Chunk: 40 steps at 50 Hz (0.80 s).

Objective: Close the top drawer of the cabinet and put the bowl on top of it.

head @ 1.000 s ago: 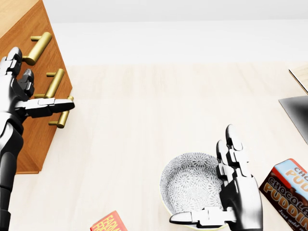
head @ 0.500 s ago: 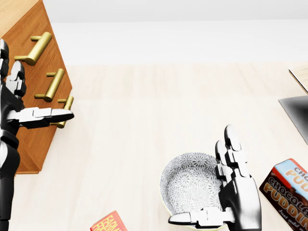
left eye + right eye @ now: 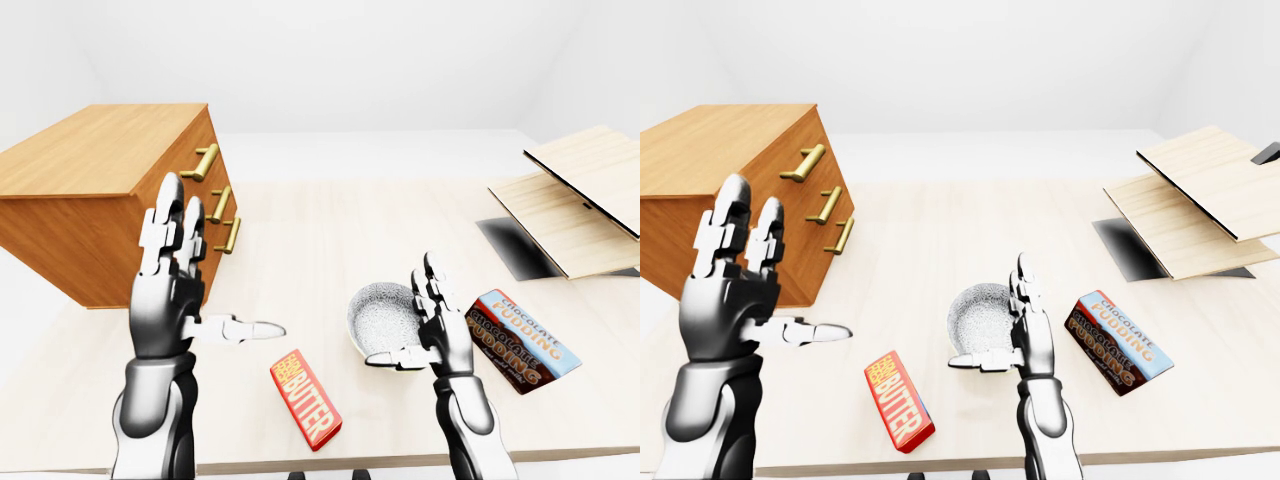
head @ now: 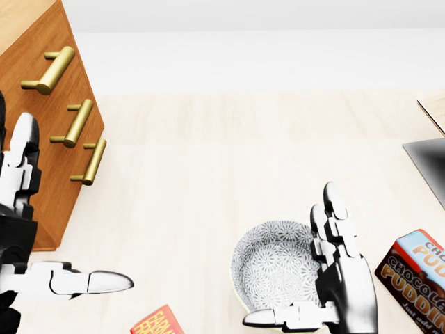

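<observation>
The wooden cabinet stands at the left of the table, with three brass handles down its face. Its drawer fronts look level with one another. The white patterned bowl rests on the table in the lower middle. My right hand is open at the bowl's right rim, fingers upright and thumb along the near rim, not closed on it. My left hand is open and raised, off the cabinet's face, with the thumb pointing right.
A red butter box lies near the table's bottom edge between my hands. A chocolate pudding box sits just right of the right hand. Stacked wooden boards and a dark panel are at the right.
My left hand has drawn back from the cabinet's lower handles toward the bottom left of the head view. The right hand and bowl have barely moved.
</observation>
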Available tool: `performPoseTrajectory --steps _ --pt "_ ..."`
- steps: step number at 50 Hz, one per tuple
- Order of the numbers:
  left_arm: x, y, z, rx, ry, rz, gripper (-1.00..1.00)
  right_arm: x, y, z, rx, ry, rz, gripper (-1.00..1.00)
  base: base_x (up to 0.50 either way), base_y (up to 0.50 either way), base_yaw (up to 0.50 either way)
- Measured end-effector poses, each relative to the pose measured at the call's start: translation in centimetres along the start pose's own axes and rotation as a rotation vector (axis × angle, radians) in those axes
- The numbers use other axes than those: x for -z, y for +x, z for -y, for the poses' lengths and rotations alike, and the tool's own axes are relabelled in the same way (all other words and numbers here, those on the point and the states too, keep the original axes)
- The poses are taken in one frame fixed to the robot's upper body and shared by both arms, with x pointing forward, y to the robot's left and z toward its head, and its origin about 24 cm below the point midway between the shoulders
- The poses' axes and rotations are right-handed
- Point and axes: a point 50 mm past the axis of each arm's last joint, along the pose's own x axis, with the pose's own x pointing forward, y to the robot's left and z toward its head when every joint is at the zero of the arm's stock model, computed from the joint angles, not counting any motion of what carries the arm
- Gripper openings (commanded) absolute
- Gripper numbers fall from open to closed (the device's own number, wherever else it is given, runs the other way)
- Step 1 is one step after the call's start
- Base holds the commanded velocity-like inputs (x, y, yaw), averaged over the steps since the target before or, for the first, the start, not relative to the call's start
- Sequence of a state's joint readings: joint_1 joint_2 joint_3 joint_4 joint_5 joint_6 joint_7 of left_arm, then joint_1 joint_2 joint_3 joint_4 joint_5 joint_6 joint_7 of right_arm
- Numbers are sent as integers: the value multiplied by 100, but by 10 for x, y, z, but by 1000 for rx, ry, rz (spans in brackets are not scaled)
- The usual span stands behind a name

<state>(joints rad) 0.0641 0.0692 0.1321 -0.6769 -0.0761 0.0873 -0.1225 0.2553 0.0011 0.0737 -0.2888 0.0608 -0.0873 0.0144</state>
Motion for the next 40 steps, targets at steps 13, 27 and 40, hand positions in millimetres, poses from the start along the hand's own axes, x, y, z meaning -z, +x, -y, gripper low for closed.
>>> performPoseTrajectory --steps 13,27,40 --pt "-11 -30 26 70 18 -48 100 -2 -1 0 -1 2 5 100 0 0 0" --pt "-16 -44 46 126 0 -77 100 -5 -4 1 -10 4 16 100 0 0 0" --pt "-20 -46 64 168 -8 -64 100 -17 -15 8 -3 16 51 100 0 0 0"
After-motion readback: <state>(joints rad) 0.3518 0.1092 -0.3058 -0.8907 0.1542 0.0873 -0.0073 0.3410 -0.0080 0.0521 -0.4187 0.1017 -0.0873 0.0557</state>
